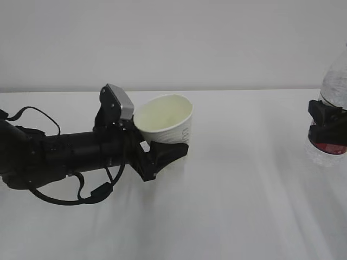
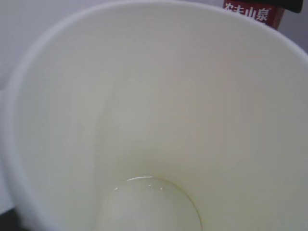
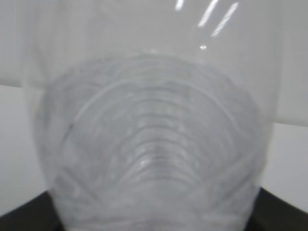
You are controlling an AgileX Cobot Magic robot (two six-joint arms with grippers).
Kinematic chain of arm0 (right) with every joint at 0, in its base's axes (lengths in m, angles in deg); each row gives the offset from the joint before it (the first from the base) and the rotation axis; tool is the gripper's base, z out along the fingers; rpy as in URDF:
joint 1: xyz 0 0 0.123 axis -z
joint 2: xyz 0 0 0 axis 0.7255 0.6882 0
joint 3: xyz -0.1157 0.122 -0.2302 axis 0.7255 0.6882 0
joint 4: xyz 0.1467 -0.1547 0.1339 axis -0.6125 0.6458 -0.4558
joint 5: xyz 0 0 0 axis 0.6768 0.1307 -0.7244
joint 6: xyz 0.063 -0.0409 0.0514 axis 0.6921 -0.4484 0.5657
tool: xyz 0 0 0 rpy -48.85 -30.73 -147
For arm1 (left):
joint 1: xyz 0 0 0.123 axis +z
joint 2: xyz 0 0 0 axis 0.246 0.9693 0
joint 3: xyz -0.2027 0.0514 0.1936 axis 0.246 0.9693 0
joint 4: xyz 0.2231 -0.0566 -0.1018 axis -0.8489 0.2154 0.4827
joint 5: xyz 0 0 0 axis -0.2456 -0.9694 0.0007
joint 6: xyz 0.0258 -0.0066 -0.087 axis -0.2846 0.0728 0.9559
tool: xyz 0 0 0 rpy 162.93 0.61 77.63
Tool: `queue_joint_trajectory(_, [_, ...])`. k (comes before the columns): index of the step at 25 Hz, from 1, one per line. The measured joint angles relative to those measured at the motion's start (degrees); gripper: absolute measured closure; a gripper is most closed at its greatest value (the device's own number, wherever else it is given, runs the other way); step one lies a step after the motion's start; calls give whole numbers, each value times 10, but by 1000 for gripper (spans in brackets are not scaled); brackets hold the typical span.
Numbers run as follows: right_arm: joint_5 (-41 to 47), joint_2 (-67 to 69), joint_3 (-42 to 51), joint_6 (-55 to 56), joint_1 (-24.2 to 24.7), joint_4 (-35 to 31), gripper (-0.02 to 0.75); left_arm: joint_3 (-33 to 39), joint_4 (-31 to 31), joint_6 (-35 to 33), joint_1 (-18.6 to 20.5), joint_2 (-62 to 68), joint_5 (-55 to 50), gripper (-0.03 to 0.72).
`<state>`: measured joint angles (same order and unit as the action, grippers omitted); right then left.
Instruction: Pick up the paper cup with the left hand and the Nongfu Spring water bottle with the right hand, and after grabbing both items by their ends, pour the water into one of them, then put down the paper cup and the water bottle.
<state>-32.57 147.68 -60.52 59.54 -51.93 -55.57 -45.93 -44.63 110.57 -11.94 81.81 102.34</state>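
Paper cup [image 1: 165, 122] first: we found it gripped low on its wall by the left hand [image 1: 162, 154], whose black fingers closed around it, so that it sat tilted with its mouth turned up and toward the camera, raised slightly off the white table [image 1: 227, 206]. From that claw outward, the Nongfu Spring water bottle [image 1: 333, 108] stood well apart to the cup's right, at the frame's edge, upright, its long axis vertical. The right hand [image 1: 327, 123] clasped it around the middle, just above the red label. We judged that the pour was already done: the cup had next to be set down and released. Inside the cup [image 2: 144, 120] we saw a cream wall and a faint glint at the bottom [image 2: 154, 207]; whether that was water, we could not tell. Beyond the rim, the label [image 2: 252, 12] showed white Chinese characters on red. Faint lettering on the cup's outside was too blurred to read.
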Motion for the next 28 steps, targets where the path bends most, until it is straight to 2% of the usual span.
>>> queue_joint_trajectory(11, [4, -3, 0, 0, 0, 0, 286, -13, 1, 1, -60, 0, -27, 157])
queue_joint_trajectory(17, [54, -52, 0, 0, 0, 0, 286, -13, 1, 1, -92, 1, -28, 157])
queue_joint_trajectory(28, [162, -136, 3, 0, 0, 0, 286, -13, 1, 2, -116, 20, -28, 159])
